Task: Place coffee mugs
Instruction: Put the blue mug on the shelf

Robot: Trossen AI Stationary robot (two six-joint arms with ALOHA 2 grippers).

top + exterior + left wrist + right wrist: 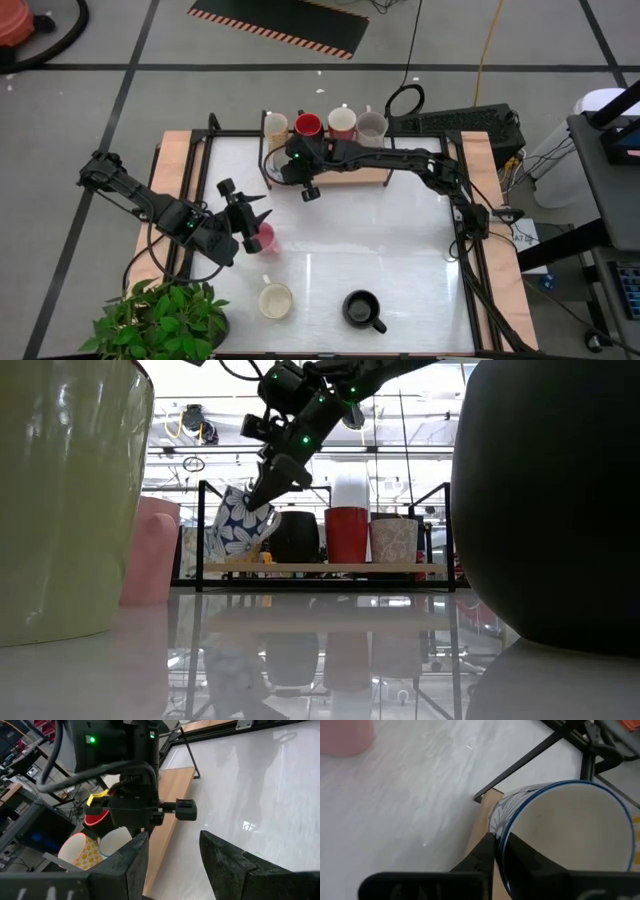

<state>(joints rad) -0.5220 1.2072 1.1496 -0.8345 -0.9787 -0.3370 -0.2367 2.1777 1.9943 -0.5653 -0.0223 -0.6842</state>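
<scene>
My right gripper (268,492) is at the left end of the mug rack (330,177), shut on a blue-and-white flowered mug (235,525). In the high view the arm (293,160) hides part of this mug. Four other mugs stand on the rack: cream (275,125), red (308,125), pinkish (342,122) and grey (372,125). A pink mug (266,238), a cream mug (275,300) and a black mug (362,310) stand on the white tabletop. My left gripper (255,213) is open and empty, high above the tabletop; its fingers point toward the rack (172,845). My right gripper pinches the flowered mug's wall at the rim (502,837), one finger (522,857) inside the mug and one (487,852) outside. The fingers slant down from above. The mug hangs tilted over the left end of the rack's wooden board (300,568). Whether its base touches the board, I cannot tell.
A green potted plant (160,320) stands at the table's near left corner. The rack's black frame (265,150) rises around the board. The middle of the white tabletop (380,240) is bare. A keyboard (465,122) lies beyond the far right edge.
</scene>
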